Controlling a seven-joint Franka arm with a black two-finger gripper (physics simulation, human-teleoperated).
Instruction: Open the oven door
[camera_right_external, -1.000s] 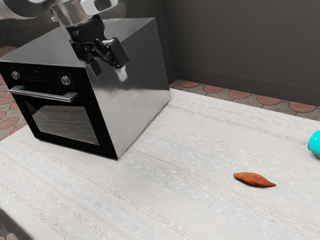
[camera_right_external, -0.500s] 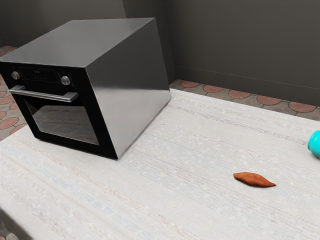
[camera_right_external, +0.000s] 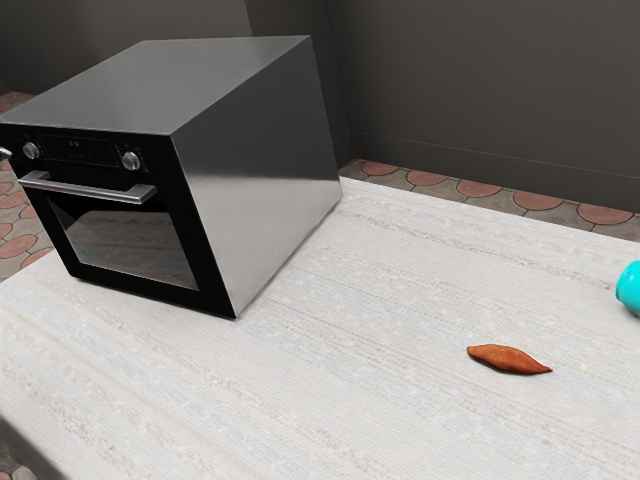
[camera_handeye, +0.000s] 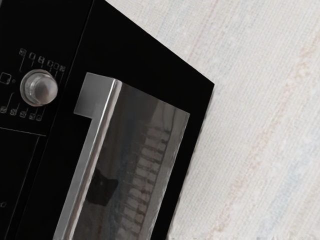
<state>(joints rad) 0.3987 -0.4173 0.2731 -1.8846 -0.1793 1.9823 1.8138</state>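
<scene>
The door (camera_right_external: 205, 250) of the oven (camera_right_external: 250, 150) is shut; its handle (camera_right_external: 85, 190) runs across the top of it, just below the 2 knobs (camera_right_external: 130, 161). What looks like the tip of the gripper (camera_right_external: 4, 154) is at the exterior view's left edge, near the oven's face, so the handle lies from it toward the exterior view's right and a little lower. In the wrist view 1 end of the handle is near a knob. The handle's long axis runs along the oven's face, so I judge the grip should close across it, from above and below. How far open the gripper is, or whether it has hold of anything, I cannot tell. With 1 arm for the job, the next move is likely to reach the handle, then draw it outward and down; a grip too near its end could slip off
</scene>
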